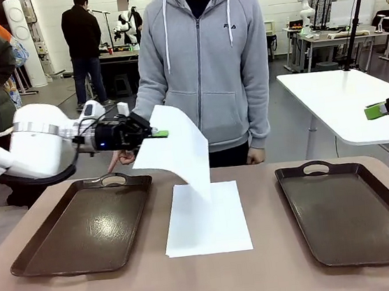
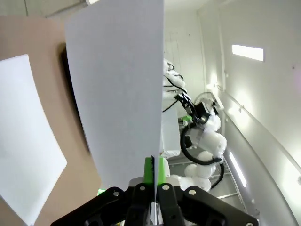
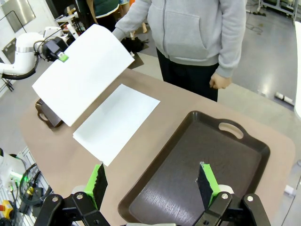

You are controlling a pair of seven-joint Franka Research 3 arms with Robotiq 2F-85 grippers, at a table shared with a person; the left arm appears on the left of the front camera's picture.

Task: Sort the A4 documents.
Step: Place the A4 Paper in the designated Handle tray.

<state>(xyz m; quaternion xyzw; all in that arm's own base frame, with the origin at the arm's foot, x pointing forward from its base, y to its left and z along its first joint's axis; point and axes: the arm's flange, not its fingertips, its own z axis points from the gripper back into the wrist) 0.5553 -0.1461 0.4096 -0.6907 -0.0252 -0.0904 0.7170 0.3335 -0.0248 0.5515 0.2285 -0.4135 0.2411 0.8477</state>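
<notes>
White paper sheet (image 1: 179, 149) hangs pinched at its edge in the left gripper (image 1: 154, 134); best swing it slowly over the tray (image 1: 84, 228) below before letting go; right gripper (image 3: 153, 181) stands spread.

left end effector (image 1: 158, 133) clamped; right end effector (image 3: 153, 178) spread

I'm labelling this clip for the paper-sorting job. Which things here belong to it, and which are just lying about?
Belongs to the job:
- lifted sheet, pinched in the left end effector
- flat sheet on the brown table
- left tray
- right tray

Just there:
- white table behind, on the right
- far workbench
</notes>
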